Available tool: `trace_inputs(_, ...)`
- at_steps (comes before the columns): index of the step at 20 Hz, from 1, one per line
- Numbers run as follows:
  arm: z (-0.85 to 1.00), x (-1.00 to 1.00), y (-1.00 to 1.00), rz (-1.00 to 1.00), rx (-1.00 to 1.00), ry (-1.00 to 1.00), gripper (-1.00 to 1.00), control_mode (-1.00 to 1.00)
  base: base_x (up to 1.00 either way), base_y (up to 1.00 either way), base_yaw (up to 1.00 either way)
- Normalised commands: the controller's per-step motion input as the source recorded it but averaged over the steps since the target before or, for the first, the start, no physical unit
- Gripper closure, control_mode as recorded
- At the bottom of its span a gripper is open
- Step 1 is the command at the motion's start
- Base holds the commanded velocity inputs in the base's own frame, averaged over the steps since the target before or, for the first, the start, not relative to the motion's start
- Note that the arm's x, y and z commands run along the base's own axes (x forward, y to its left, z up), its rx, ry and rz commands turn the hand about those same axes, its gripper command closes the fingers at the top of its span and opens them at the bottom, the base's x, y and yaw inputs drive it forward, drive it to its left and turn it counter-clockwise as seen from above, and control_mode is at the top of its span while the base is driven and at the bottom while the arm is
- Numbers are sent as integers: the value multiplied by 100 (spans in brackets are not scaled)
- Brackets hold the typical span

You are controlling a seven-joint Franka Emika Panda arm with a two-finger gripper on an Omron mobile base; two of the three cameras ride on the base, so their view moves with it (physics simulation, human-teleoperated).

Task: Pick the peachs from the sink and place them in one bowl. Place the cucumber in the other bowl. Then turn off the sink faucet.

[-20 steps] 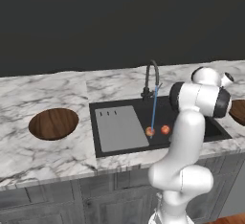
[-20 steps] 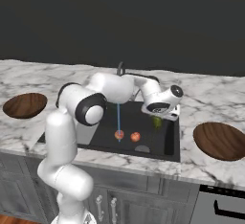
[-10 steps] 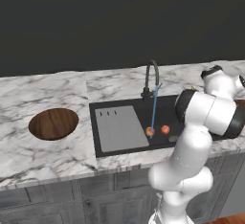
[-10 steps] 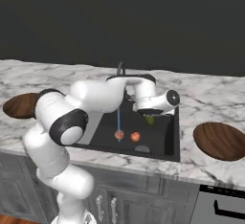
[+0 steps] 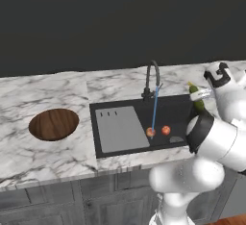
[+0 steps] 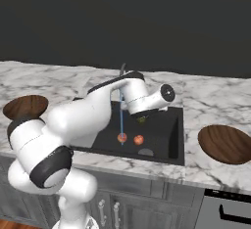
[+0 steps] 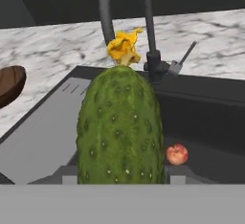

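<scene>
My gripper [image 6: 143, 114] is shut on the cucumber [image 6: 142, 119], a bumpy dark-green one with a yellow flower end, held above the right part of the sink [image 6: 179, 135]. In the hand view the cucumber [image 7: 119, 127] rises between my fingertips and hides most of them. From the left base it shows as cucumber [image 5: 196, 97] at my gripper [image 5: 202, 94]. Two peachs [image 5: 151, 132] [image 5: 166, 130] lie on the basin floor, also seen as peachs [image 6: 122, 137] [image 6: 138, 139]; one peach [image 7: 177, 154] lies beside the cucumber. The sink faucet [image 5: 153, 77] runs a blue stream.
A dark wooden bowl [image 5: 54, 123] sits on the marble left of the sink, and another bowl [image 6: 225, 144] to its right. The grey drainboard [image 5: 120, 129] covers the basin's left half. The faucet lever [image 7: 184, 58] sticks out sideways. My bulky arm [image 6: 73, 120] leans over the counter front.
My arm's elbow has swung round while the hand stayed over the sink, shifting slightly toward the faucet with the cucumber in its jaws. Peachs and bowls have not moved.
</scene>
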Motion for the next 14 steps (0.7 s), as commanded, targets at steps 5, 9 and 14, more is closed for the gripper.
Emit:
trace_inputs(5, 27, -47, 61, 5, 0, 0, 100, -100, 0, 0, 0)
trace_inputs(9, 18, -30, 70, 0, 0, 0, 100, -100, 0, 0, 0)
trace_inputs(14, 15, -6, 79, 0, 0, 0, 100, -100, 0, 0, 0)
